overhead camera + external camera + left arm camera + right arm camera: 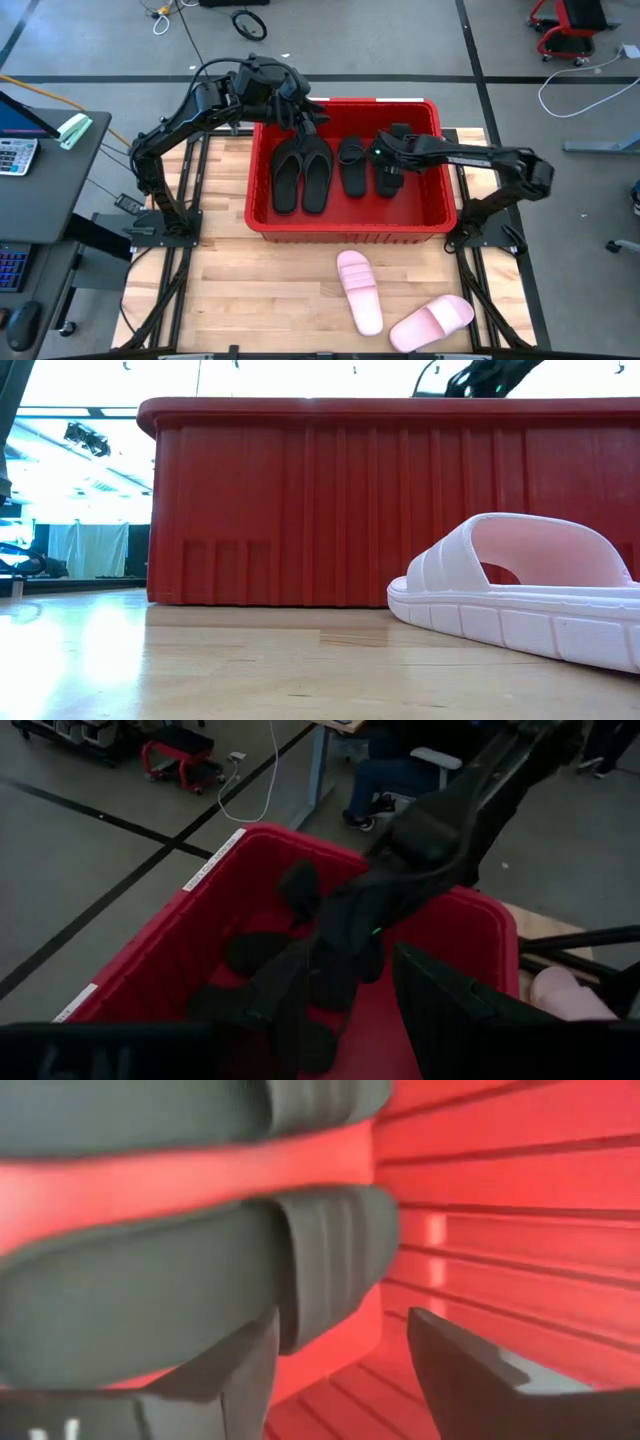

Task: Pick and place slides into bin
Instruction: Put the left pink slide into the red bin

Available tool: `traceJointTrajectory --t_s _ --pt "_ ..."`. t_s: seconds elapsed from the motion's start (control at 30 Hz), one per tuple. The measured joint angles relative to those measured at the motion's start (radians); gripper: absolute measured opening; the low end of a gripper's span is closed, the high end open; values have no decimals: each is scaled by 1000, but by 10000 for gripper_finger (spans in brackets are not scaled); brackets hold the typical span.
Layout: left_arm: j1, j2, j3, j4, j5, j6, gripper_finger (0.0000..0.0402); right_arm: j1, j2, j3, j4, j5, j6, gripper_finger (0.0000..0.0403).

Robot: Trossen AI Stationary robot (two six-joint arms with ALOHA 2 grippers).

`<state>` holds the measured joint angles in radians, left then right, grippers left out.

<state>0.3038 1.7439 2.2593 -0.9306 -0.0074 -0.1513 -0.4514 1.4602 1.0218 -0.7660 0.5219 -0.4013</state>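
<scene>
Both jaws stand open, as far as the wrist views show: the right gripper (390,172) is low inside the red bin (440,215), its fingers spread with nothing between them, just beside a black wide-strap slide (190,1280); the left gripper (300,118) hangs over the far left part of the bin, above the black thong flip-flops (300,175), and it holds nothing either.

Four black sandals lie in the bin already; the two pale pink slides (360,290) are on the table in front of it (one (520,590) lies close to the low camera). I judge the step in hand is a release; the next move calls for lifting the right arm clear of the rim, then reaching forward to a pink slide and closing on its strap.
</scene>
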Motion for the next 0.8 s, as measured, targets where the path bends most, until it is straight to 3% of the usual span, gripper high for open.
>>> traceJointTrajectory --t_s 0.2,0.47,0.6,0.8 --pt "-34 4 0 63 89 -2 150 97 -194 79 -133 -41 196 228" --pt "-194 4 -18 119 120 0 150 288 -458 221 -172 -339 683 204" --pt "-290 4 -60 114 108 -2 148 461 -549 230 -172 -469 835 196" --pt "-406 4 -132 127 67 -121 134 800 -519 230 -170 -452 907 193"
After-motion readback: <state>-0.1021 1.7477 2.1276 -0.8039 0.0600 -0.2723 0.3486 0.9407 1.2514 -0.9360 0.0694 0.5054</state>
